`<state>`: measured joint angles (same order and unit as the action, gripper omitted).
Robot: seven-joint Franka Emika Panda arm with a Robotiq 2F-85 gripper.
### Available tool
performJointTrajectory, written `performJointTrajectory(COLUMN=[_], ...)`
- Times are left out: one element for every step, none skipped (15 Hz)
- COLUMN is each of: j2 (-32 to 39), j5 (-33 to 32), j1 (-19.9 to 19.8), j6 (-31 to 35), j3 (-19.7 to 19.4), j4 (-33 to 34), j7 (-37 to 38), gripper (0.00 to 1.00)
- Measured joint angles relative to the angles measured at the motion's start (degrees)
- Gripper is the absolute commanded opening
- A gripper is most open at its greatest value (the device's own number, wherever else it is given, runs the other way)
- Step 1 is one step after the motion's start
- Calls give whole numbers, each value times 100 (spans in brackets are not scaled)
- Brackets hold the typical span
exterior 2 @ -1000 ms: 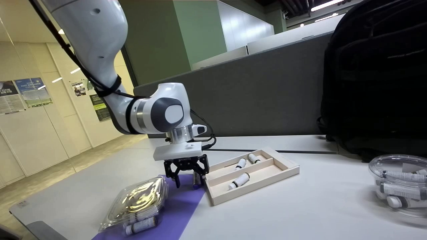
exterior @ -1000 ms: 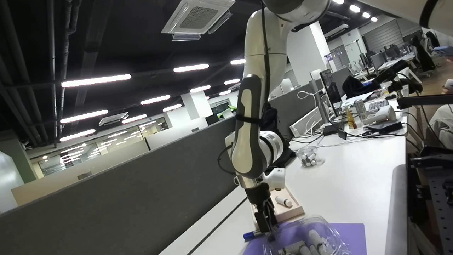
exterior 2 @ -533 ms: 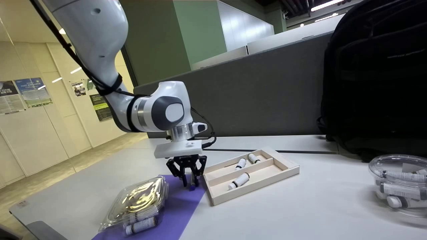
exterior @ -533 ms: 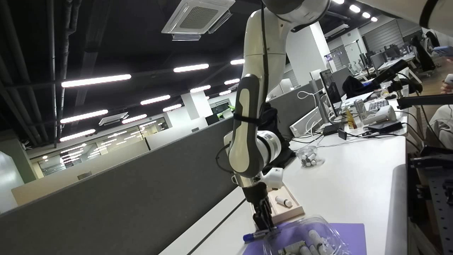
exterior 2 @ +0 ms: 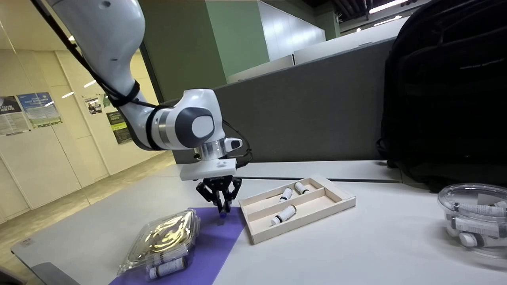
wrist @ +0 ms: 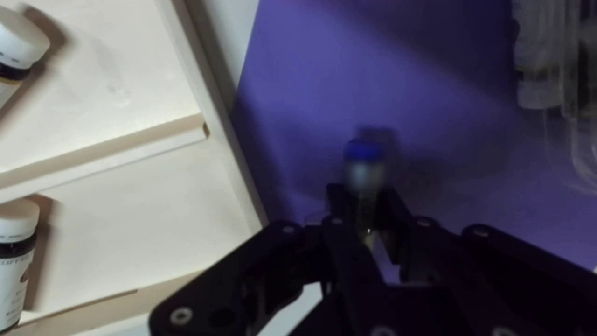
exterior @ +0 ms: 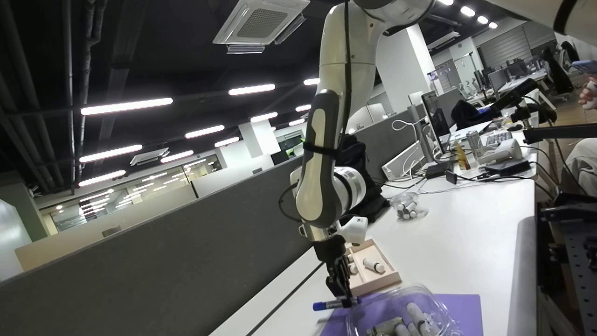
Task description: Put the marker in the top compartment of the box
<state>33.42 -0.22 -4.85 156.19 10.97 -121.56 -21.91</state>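
The marker (exterior: 332, 304), slim with a blue cap, hangs just above the purple mat, its shadow apart below it. My gripper (exterior 2: 223, 206) is shut on it; in the wrist view the blue end of the marker (wrist: 364, 161) sticks out past the fingertips, slightly blurred. Beside the gripper lies the box (exterior 2: 304, 220), a light wooden tray split by a long divider, with a narrow section at one end. A white-capped bottle (exterior 2: 284, 215) lies in one long compartment, two more in the other. In the wrist view the box (wrist: 219, 116) is left of the jaws.
On the purple mat (exterior 2: 214, 253) stands a clear lidded container (exterior 2: 166, 233) holding several bottles. A round clear tub (exterior 2: 473, 221) of bottles is farther along the table. A dark partition (exterior 2: 301, 118) runs behind, with a black backpack (exterior 2: 443, 111) against it.
The jaws have come together on the marker. Gripper and marker have since risen a little off the mat. Box and containers stay as they were.
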Motion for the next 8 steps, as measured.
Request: performJointTrajectory(j2=[-93, -199, -315, -424, -523, -605, -667, -710], j5=[0, -5, -16, -17, -8, 16, 55, 127], j1=[11, 28, 52, 69, 70, 60, 36, -6], j6=[49, 97, 152, 184, 205, 222, 224, 224], j3=[4, -4, -29, -61, -98, -141, -186, -228], j4=[-46, -99, -153, -196, -228, -248, -254, -254], j7=[0, 2, 10, 24, 43, 67, 101, 136], gripper=[5, 5, 5, 5, 5, 5, 5, 5])
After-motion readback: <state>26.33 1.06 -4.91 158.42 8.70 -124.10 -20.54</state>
